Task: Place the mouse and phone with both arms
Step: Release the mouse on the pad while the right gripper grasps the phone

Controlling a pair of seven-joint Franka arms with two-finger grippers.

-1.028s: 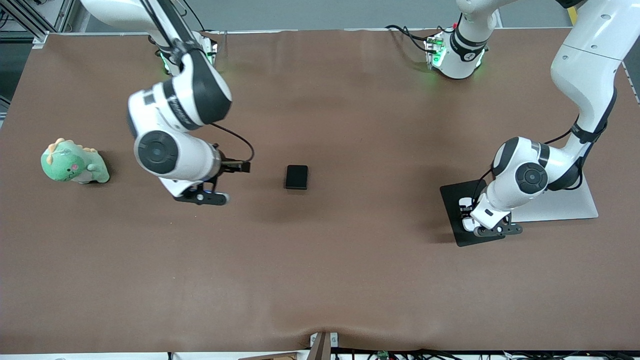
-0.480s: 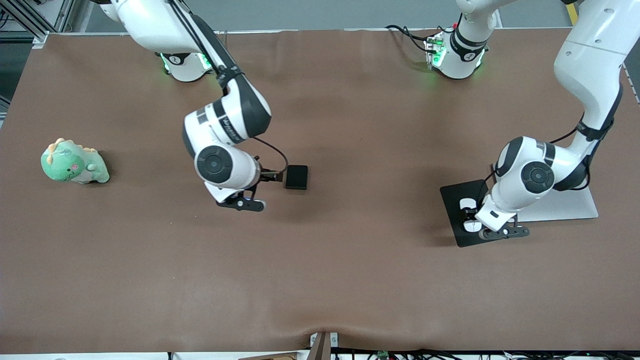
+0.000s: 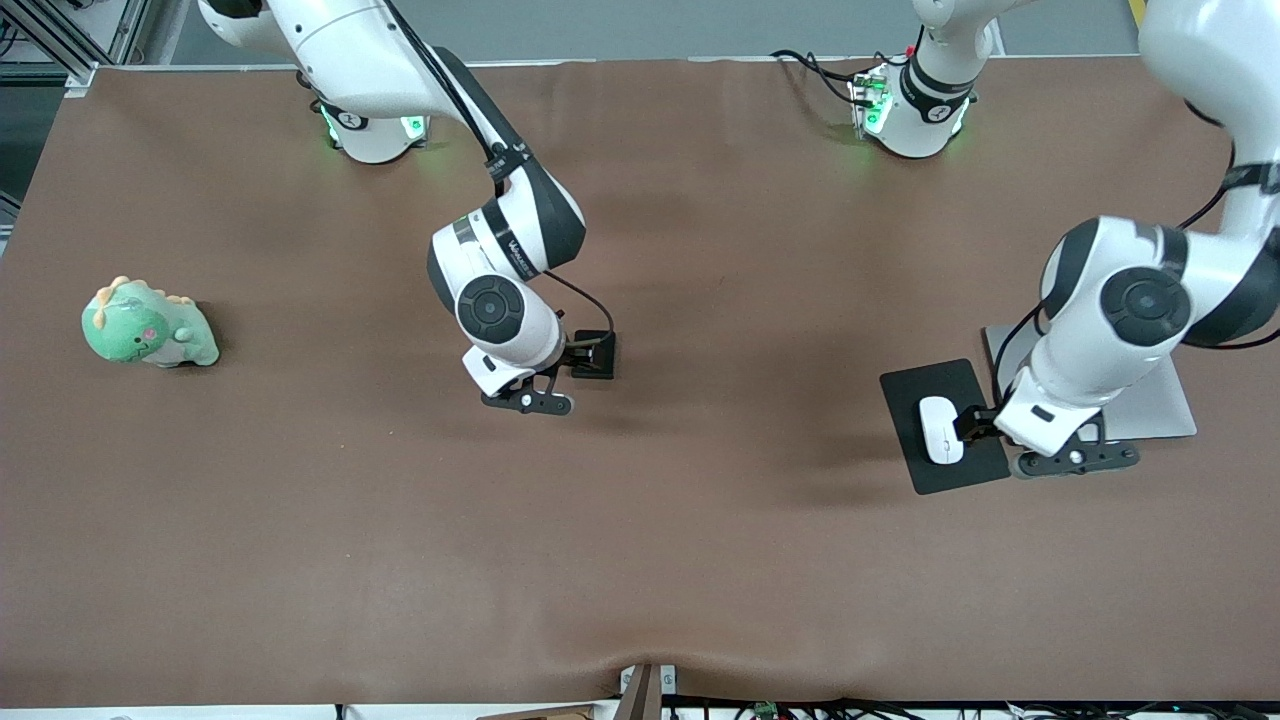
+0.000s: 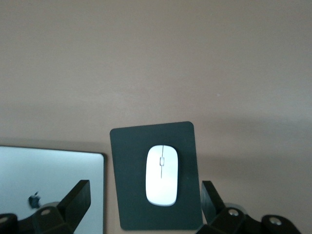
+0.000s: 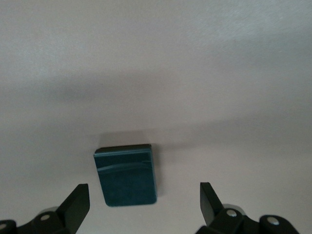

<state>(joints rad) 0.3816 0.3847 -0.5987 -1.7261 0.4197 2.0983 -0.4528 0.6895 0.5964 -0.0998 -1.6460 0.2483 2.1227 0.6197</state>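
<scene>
The white mouse (image 3: 940,430) lies on a black mouse pad (image 3: 925,385) toward the left arm's end of the table. My left gripper (image 3: 975,425) is open and empty, up over the pad's edge beside the mouse. In the left wrist view the mouse (image 4: 162,174) and the pad (image 4: 126,146) lie below the open left gripper (image 4: 145,196). The black phone (image 3: 604,362) lies on the table near the middle. My right gripper (image 3: 580,358) is open over it and hides part of it. The right wrist view shows the phone (image 5: 126,175) lying free below the open right gripper (image 5: 144,197).
A closed silver laptop (image 3: 1150,405) lies beside the mouse pad toward the left arm's end; it also shows in the left wrist view (image 4: 48,175). A green plush dinosaur (image 3: 150,325) sits at the right arm's end of the table.
My right gripper has moved a little sideways and down to over the phone. My left gripper has risen from the mouse and shifted toward the laptop, leaving the mouse uncovered on the pad.
</scene>
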